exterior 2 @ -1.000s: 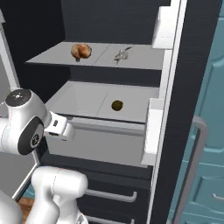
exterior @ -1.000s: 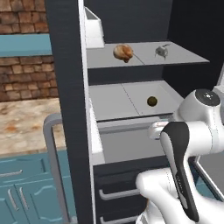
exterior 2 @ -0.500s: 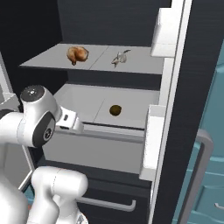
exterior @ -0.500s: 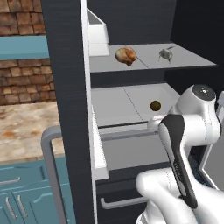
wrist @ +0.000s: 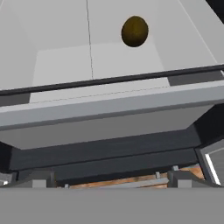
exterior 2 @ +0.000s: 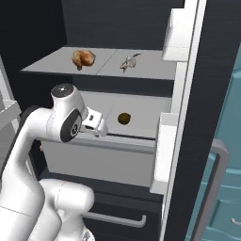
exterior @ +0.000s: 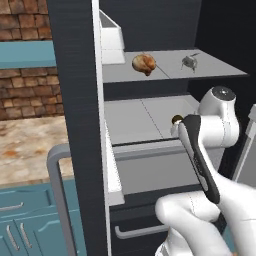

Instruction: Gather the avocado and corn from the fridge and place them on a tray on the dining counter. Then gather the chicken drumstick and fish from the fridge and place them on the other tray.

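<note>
The fridge [exterior: 75, 100] stands open. On its lower shelf [wrist: 61, 65] lies the avocado [wrist: 134, 31], a dark brownish-green ball, also seen in the right base view [exterior 2: 124, 118] and half behind my arm in the left base view [exterior: 176, 119]. My gripper [wrist: 109, 181] is open and empty, in front of and just above the shelf's front lip, a short way from the avocado. On the upper shelf lie the chicken drumstick [exterior: 144, 63] [exterior 2: 83, 58] and, to its right, the fish [exterior: 189, 61] [exterior 2: 129, 62]. The corn, the trays and the dining counter are out of view.
White door bins [exterior: 111, 37] [exterior 2: 176, 28] hang on the open doors at both sides. Below the shelves are dark drawers with a bar handle [exterior 2: 113, 219]. A stone counter [exterior: 25, 145] on teal cabinets lies left of the fridge, under a brick wall.
The base has driven closer to the fridge, so both base views shifted. My arm has swung up and forward, bringing the hand to the lower shelf's front edge. The jaws stayed open.
</note>
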Controlling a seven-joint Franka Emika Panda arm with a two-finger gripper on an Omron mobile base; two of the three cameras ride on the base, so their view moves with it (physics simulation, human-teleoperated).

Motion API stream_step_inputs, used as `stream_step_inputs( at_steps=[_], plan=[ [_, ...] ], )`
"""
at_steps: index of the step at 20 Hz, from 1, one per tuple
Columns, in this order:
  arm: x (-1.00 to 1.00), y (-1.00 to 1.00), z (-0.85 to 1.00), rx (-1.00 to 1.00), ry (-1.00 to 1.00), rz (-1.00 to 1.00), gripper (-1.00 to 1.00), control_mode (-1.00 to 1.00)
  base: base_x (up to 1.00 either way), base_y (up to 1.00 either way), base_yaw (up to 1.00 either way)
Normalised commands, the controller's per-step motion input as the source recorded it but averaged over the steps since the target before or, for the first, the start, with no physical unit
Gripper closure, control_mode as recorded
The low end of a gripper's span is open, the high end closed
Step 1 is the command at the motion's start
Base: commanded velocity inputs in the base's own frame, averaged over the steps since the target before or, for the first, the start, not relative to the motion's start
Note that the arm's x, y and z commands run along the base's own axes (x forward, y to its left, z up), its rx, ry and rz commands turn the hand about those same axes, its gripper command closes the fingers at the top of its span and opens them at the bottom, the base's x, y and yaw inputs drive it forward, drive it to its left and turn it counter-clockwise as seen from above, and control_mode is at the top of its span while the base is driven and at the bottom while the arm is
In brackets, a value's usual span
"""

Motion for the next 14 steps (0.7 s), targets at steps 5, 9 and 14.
stream_step_inputs(
  at_steps=[5,9,14],
  plan=[
    [0.77,-0.28,-0.13,0.0,0.0,-0.03,-1.0,-1.0,0.0,0.0,0.0],
    [0.71,-0.34,-0.18,0.0,0.0,0.0,-1.0,-1.0,0.0,0.0,0.0],
    [0.68,-0.15,-0.11,0.0,0.0,0.0,-1.0,-1.0,0.0,0.0,0.0]
  ],
)
